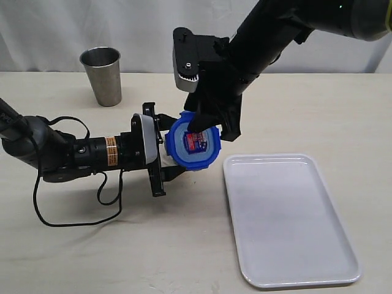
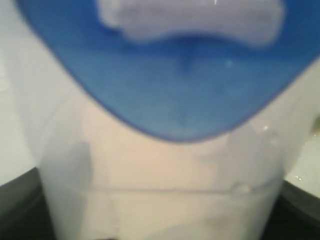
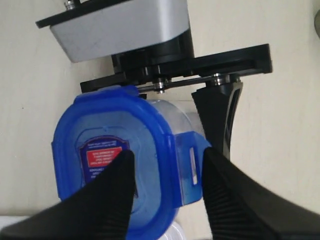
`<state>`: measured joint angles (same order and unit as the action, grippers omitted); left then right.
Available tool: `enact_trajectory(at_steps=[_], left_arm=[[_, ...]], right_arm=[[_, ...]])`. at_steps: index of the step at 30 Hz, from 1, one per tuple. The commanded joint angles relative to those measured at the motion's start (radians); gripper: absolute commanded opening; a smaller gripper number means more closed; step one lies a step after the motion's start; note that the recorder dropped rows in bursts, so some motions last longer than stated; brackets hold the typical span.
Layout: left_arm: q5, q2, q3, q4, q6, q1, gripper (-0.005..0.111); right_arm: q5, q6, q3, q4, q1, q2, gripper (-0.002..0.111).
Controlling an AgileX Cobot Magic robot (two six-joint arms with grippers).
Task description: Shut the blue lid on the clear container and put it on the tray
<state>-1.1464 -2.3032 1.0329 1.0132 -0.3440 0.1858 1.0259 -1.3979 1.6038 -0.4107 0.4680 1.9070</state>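
1. While the left gripper (image 1: 168, 150) reaches in sideways low over the table (image 1: 184, 245), its jaws are clamped on the clear container (image 2: 160, 190); the canister is held roughly upright off the tabletop, mouth turned upward.
2. Look at the blue lid (image 1: 184, 153): bright blue, rounded-square, sitting on the container's mouth; a small red-and-blue sticker (image 1: 196, 143) marks the middle of its top.
3. Up close in the right wrist view, the lid (image 3: 115, 155) has a raised rim around a sunken centre; one snap flap (image 3: 192, 170) shows at its side, paler blue with a narrow slot; I cannot tell whether that flap is locked.
4. Behind the lid, the container (image 3: 172, 112) shows as cloudy translucent plastic.
5. From above comes the right gripper (image 1: 211, 130); its two black ribbed fingers (image 3: 227, 200) stand apart, one over the lid's top and one outside the flap; whether they pinch the lid, I cannot tell.
6. Over to the right, the tray (image 1: 294, 233) lies flat on the table, white, low-rimmed, round-cornered; container and lid are just beside its back left corner, not on it.
7. Back left, a steel cup (image 1: 103, 75) stands upright, well apart from the action.
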Motion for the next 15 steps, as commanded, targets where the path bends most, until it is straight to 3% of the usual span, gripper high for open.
enact_trajectory(at_steps=[1, 15], left_arm=[[0.059, -0.003, -0.001, -0.013, 0.029, -0.001, 0.0], [0.063, -0.001, -0.001, -0.023, 0.092, -0.001, 0.0]], right_arm=[[-0.032, -0.019, -0.072, 0.012, 0.012, 0.0, 0.039], [-0.022, 0.079, -0.105, 0.064, 0.038, 0.062, 0.039]])
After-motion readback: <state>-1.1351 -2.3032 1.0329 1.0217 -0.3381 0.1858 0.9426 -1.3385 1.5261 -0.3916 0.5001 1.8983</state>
